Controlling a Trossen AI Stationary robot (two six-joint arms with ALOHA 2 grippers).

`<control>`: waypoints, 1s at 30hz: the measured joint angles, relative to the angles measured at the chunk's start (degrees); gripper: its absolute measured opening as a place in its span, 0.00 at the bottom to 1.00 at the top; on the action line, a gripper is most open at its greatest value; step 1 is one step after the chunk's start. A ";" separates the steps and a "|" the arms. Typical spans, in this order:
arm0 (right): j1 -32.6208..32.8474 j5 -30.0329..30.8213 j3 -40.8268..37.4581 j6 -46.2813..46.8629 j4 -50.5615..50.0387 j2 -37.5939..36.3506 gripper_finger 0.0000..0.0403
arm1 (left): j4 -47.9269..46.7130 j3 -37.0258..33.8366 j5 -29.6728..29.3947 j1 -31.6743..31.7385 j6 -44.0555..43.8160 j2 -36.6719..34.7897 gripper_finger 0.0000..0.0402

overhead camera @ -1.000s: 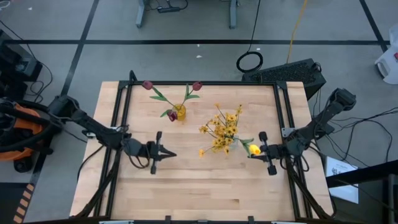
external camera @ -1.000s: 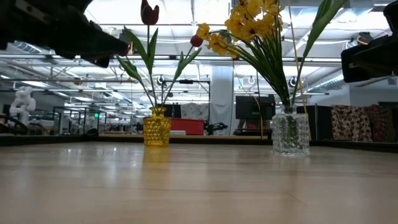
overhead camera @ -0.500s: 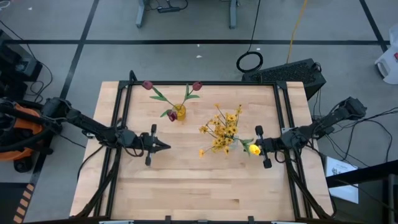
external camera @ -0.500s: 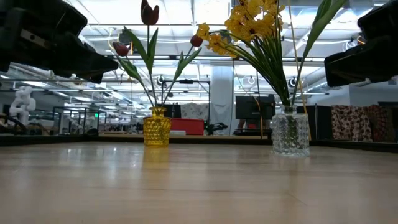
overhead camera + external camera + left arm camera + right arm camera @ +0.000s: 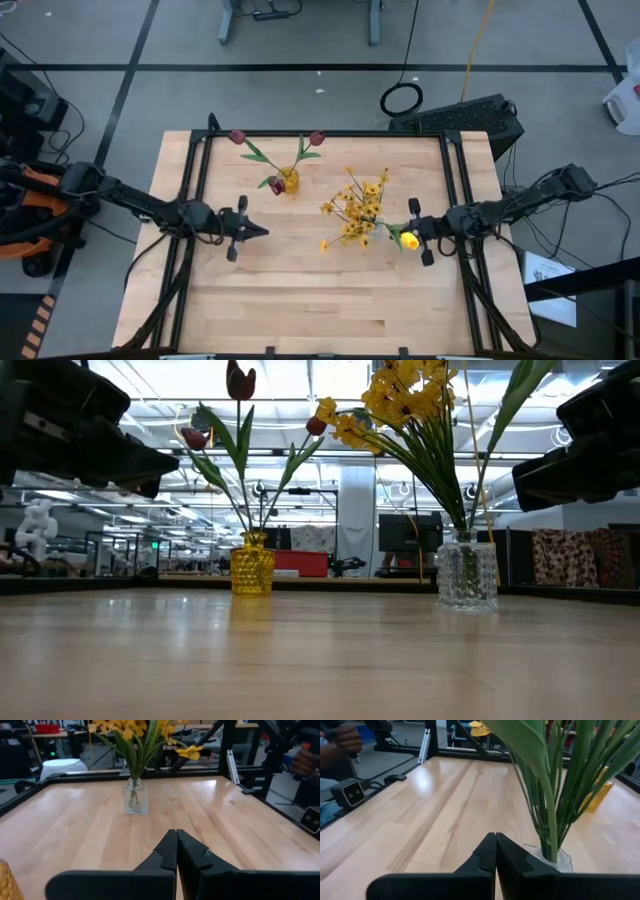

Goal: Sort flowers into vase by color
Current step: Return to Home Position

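Three dark-red tulips [image 5: 277, 185] stand with their stems in a small yellow vase [image 5: 290, 181] at the far middle of the table. Yellow blossom sprays [image 5: 358, 210] and a yellow tulip [image 5: 409, 240] stand in a clear glass vase [image 5: 135, 796] to its right. My left gripper [image 5: 262, 231] is shut and empty above the table, left of the clear vase, pointing at it [image 5: 176, 837]. My right gripper [image 5: 401, 233] is shut and empty, close to the clear vase's right side [image 5: 495, 840], beside the yellow tulip's head.
Black rails [image 5: 196, 180] frame the table's left, far and right sides. The near half of the wooden table [image 5: 330, 310] is bare wood. A person's hand [image 5: 342, 737] shows beyond the table's edge in the right wrist view.
My left gripper has drawn back toward the table's left edge and a little toward the far edge. My right gripper has shifted a little toward the far edge, staying beside the clear vase. The flowers and vases have not moved.
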 joint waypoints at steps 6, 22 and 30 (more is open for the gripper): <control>-0.26 -0.02 0.00 -0.71 -0.07 0.00 0.00 | -3.51 -0.02 0.60 1.28 1.34 -3.79 0.01; -2.11 -1.42 0.02 -1.21 -9.69 -10.84 0.00 | -15.32 -0.06 0.42 3.00 1.32 -14.69 0.01; -2.40 -1.38 0.02 -0.77 -15.34 -18.07 0.00 | -16.22 -0.07 0.31 3.00 1.33 -16.08 0.01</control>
